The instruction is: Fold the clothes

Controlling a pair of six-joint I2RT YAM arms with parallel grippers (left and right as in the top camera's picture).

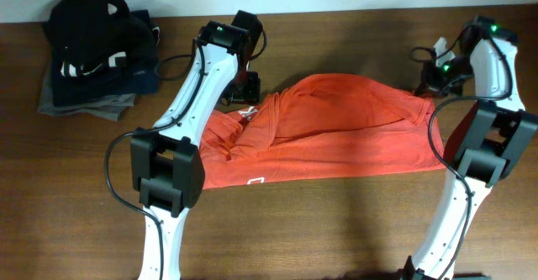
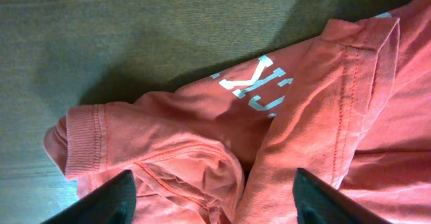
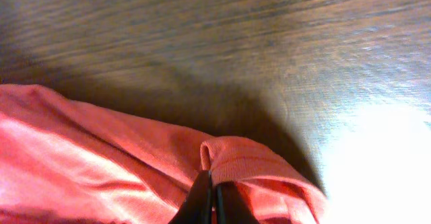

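Note:
The clothes are one orange-red T-shirt [image 1: 336,137] lying across the middle of the wooden table, its far part bunched and folded over, a small white logo [image 1: 256,181] near the front edge. My left gripper [image 1: 250,88] hangs over the shirt's far-left corner. In the left wrist view its jaws stand wide apart over crumpled fabric [image 2: 202,130] beside white lettering [image 2: 256,83], holding nothing. My right gripper [image 1: 427,85] is at the shirt's far-right corner. In the right wrist view its fingers [image 3: 202,200] are shut on a ribbed fold of the shirt [image 3: 249,160].
A pile of dark folded garments [image 1: 92,53] sits at the far-left corner of the table [image 1: 336,229]. Black cables run along both arms toward the front edge.

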